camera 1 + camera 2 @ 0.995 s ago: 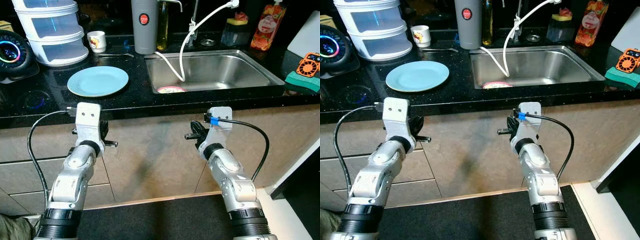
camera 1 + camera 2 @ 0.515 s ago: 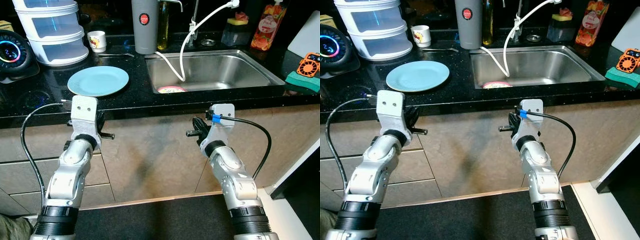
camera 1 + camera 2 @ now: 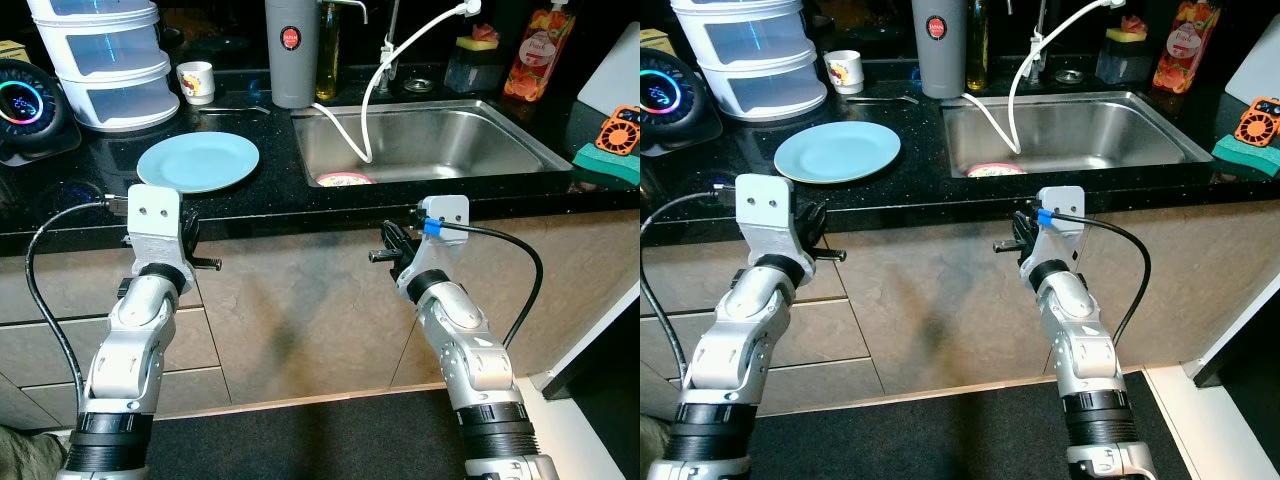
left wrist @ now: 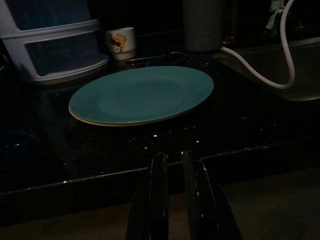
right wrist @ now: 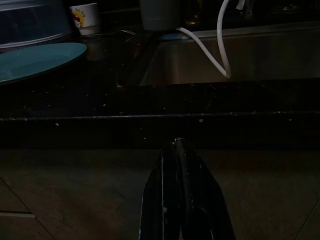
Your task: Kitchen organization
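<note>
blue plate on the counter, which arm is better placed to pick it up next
Left, probably. The left gripper is just below the counter edge in front of the blue plate; the right gripper sits in front of the sink.

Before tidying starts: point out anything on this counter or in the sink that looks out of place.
A white hose droops from the faucet area into the sink, where a pinkish dish sits against the front wall. A blue plate lies alone on the black counter. Nothing looks spilled or broken.

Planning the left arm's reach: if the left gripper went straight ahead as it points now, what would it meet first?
Probably the black countertop edge; the left gripper sits at about its height, and the blue plate lies beyond. Depth is unclear.
</note>
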Tool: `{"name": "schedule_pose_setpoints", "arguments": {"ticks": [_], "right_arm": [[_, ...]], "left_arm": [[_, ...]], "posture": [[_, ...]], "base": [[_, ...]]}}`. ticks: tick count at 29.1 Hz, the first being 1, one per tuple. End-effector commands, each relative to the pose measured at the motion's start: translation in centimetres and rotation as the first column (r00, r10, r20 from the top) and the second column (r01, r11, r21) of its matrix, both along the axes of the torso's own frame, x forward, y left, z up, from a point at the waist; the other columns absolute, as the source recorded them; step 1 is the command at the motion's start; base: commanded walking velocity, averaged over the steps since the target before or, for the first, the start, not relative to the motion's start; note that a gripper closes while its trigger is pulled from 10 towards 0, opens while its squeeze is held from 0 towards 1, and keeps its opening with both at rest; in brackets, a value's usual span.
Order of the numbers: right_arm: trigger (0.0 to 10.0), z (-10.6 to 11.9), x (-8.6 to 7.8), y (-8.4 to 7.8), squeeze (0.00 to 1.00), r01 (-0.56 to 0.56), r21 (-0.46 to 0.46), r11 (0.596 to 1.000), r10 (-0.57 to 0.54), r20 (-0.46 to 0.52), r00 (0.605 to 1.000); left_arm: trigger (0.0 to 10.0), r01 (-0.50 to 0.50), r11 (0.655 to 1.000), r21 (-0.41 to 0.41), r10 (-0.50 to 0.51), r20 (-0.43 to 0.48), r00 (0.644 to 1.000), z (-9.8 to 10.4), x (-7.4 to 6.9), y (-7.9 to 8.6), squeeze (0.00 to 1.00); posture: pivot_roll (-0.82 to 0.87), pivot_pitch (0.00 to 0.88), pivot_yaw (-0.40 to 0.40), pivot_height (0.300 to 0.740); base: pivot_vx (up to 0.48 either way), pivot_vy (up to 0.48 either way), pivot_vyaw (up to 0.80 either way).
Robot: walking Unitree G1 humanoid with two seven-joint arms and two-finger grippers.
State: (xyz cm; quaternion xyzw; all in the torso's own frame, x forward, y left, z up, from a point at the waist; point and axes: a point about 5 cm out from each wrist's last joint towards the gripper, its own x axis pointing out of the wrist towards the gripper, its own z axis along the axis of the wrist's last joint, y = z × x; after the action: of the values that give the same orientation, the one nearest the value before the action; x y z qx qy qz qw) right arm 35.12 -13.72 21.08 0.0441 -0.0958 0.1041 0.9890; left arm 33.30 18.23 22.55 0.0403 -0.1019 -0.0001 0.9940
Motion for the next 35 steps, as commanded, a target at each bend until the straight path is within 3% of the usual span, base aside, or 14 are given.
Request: {"name": "schedule_pose_setpoints", "arguments": {"ticks": [1, 35], "right_arm": [[10.0, 0.34, 0.01, 0.24, 0.0, -0.009, 0.002, 1.0, 0.009, 0.018, 1.0], [10.0, 0.1, 0.01, 0.32, 0.0, -0.017, 0.0, 1.0, 0.017, 0.008, 1.0]], "left_arm": [[10.0, -0.001, 1.0, 0.013, 0.0, 0.036, 0.999, 0.58, -0.25, 0.26, 0.0], [10.0, 0.015, 1.0, 0.007, -0.015, 0.058, 0.998, 0.84, -0.41, 0.16, 0.0]], "posture": [[-0.06, 0.086, 0.01, 0.74], [-0.06, 0.099, 0.011, 0.74]], "base": [[0.24, 0.0, 0.0], [0.323, 0.0, 0.0]]}}
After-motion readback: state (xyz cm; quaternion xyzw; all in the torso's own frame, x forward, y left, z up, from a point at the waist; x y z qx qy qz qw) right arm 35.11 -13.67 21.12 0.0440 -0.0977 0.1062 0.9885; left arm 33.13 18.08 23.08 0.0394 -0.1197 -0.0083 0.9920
